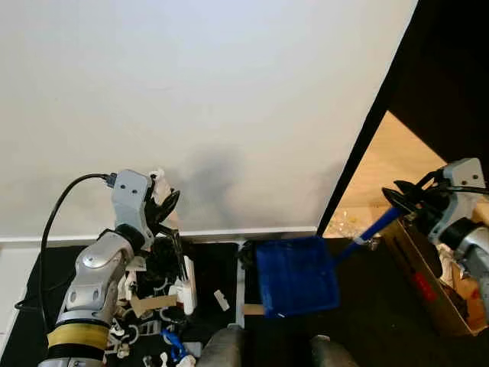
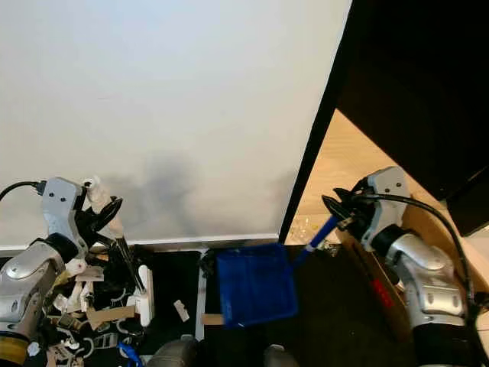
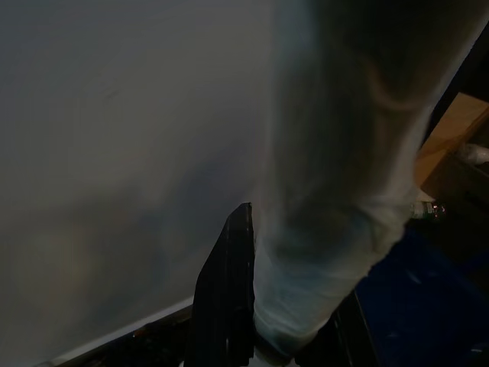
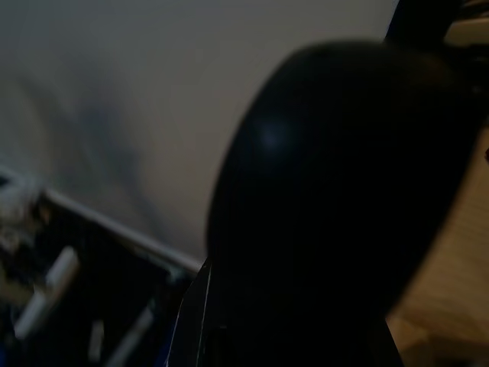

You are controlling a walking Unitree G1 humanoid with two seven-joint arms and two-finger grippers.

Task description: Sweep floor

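Observation:
A blue dustpan point(image 1: 296, 275) rests low on the black floor mat point(image 1: 367, 321), with its pan just before my feet. My right gripper point(image 1: 405, 202) is shut on the end of its long blue handle point(image 1: 368, 232), off to the right. That handle end looms dark and blurred point(image 4: 336, 191) in the right wrist view. My left gripper point(image 1: 163, 205) is shut on the white handle point(image 3: 336, 229) of a long broom. Its white head point(image 1: 186, 287) hangs down over a heap of litter point(image 1: 145, 321).
A white wall with a baseboard point(image 1: 229, 233) runs close ahead. White and tan scraps and a blue piece point(image 1: 174, 348) lie at the lower left. An open cardboard box point(image 1: 428, 283) stands on the right. Wooden floor point(image 1: 382, 168) and a dark panel point(image 1: 451, 61) lie beyond it.

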